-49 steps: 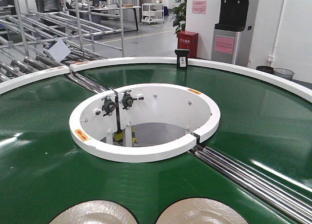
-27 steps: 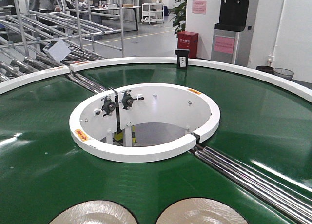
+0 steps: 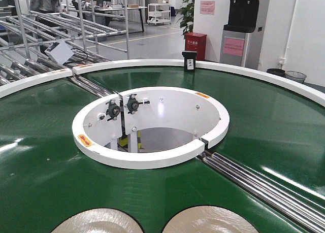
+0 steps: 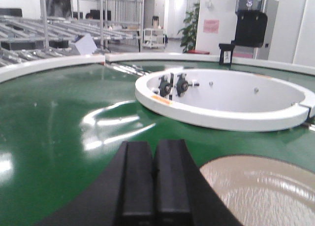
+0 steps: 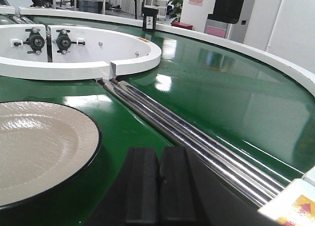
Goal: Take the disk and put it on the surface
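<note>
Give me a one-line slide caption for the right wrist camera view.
Closed right gripper above the green belt, beside a beige plate and steel rollers.

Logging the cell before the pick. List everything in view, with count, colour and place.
disks: two, beige with dark rims, side by side on the belt's near edge
conveyor belt: one, green, ring-shaped, circling the inner ring
inner ring: one, white, centre
rollers: several, silver, crossing the belt right of the ring
black box: one, on the far white outer rim
red cabinet: one, on the floor beyond
left gripper: one, black, shut, empty, over the belt
right gripper: one, black, shut, empty, over the belt
</note>
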Available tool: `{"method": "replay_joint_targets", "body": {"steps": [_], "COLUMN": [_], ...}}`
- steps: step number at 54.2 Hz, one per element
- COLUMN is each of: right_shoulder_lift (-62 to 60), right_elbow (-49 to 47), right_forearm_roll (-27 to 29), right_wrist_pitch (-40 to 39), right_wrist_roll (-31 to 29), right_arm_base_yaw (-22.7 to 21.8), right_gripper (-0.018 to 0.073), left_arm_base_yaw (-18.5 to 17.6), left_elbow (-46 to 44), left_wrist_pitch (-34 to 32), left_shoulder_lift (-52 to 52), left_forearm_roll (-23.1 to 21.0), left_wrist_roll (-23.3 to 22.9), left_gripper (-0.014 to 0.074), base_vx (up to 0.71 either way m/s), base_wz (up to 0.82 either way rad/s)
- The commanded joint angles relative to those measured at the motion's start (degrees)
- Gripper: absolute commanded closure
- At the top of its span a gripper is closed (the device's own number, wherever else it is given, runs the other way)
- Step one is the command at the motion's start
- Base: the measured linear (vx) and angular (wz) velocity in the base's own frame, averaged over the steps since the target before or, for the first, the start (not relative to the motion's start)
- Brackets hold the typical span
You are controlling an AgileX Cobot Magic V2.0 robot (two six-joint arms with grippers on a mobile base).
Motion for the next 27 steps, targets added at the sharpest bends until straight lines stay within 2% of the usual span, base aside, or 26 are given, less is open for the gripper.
{"method": "replay_joint_targets", "body": {"steps": [1,6,11,14,22,27], "right_shoulder_lift": [-0.7,-0.7,-0.7,-0.6,1.8,6.9], "right_elbow": [0.4,0.4,0.2,-1.0,-11.4,-20.7], "right_forearm_roll": [-0.6,-0.6,-0.5,0.6,2.2,2.2], "right_wrist_pitch": [-5.9,-9.3,-17.1,-18.8,-10.3,-5.5], "right_wrist_roll": [-0.6,-0.5,0.2,1.2,2.3,2.3], "right_arm_base_yaw": [0.0,0.0,0.0,0.0,0.0,0.0], "right_gripper": [0.0567,0.0567,0.0567,0.0567,0.0567,0.0567], "left_arm_base_yaw": [-0.3,-0.3,-0.3,-0.3,-0.3,-0.3], "left_elbow": [-1.2,-1.7,-3.1,-5.0,-14.1,-22.5], "left_wrist_pitch": [-7.9,-10.3,-12.5,-12.5,-11.6,-7.3], "left_shoulder_lift": [-0.3,-0.3,-0.3,-0.3,0.3,3.7], "left_forearm_roll": [0.0,0.0,0.0,0.0,0.0,0.1], "left_wrist_roll": [-0.5,-0.5,-0.5,-0.5,-0.2,0.9], "left_gripper": [0.0604,0.0604,0.0604,0.0604,0.0604,0.0604], "base_vx": [0.0,0.0,0.0,0.0,0.0,0.0], "base_wz": [0.0,0.0,0.0,0.0,0.0,0.0]}}
